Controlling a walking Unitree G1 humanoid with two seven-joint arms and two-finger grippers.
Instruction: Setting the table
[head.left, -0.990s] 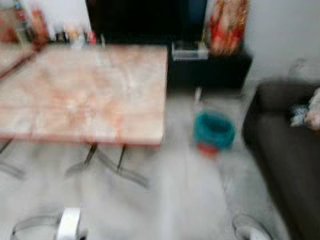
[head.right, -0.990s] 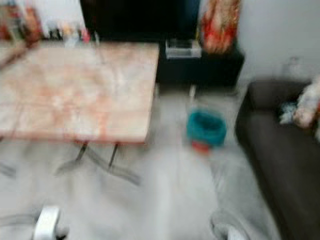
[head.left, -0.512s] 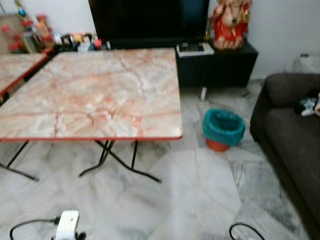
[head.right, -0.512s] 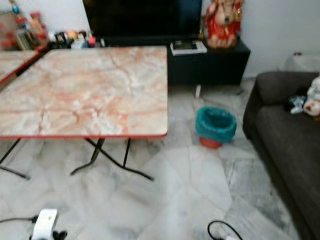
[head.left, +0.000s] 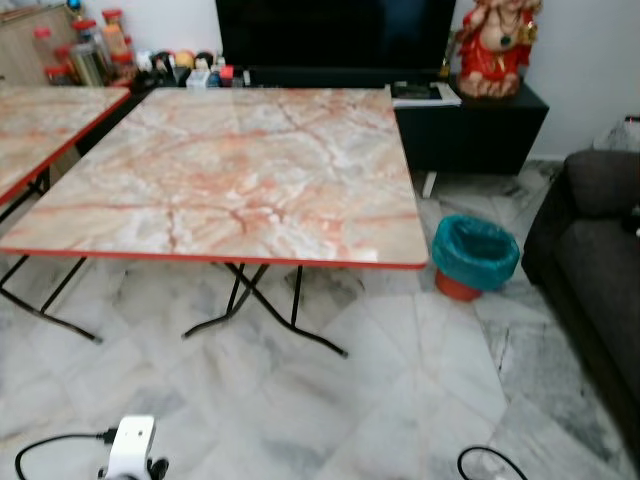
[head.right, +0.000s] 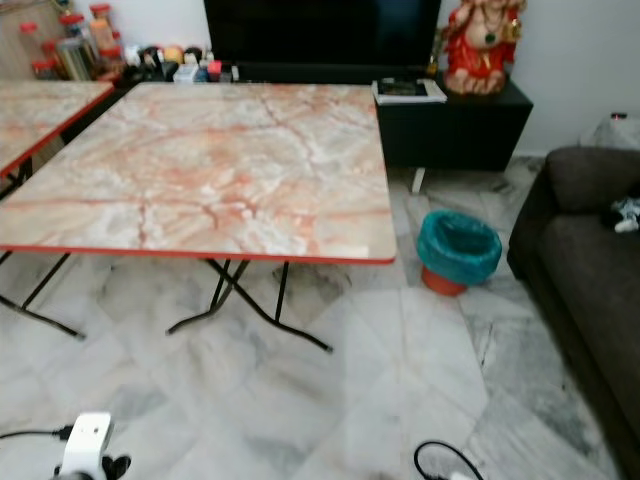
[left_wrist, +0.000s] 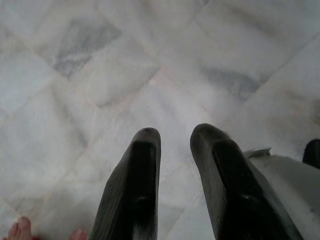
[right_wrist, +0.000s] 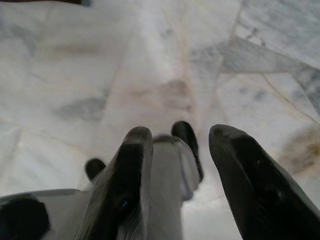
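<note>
A square folding table (head.left: 240, 170) with a pink marble-patterned top, a red rim and crossed black legs stands ahead of me, its top bare. My left gripper (left_wrist: 172, 136) hangs over the white marble floor, its fingers (left_wrist: 142, 165) a little apart with nothing between them. My right gripper (right_wrist: 180, 134) also hangs low over the floor, open and holding nothing, with my own grey foot (right_wrist: 167, 170) beneath it.
A second marble table (head.left: 40, 120) stands at the left. A teal-lined bin (head.left: 474, 255), a dark sofa (head.left: 600, 260) and a black TV cabinet (head.left: 470, 130) with a red statue (head.left: 497, 45) lie to the right. A white device (head.left: 130, 450) and cable (head.left: 490, 465) in view are part of my own arm. A person's toes (left_wrist: 20, 230) are nearby.
The camera has moved and steadied: the table now looks larger and sits further right in the picture, and the blur is gone. Nothing on the floor or table has itself moved.
</note>
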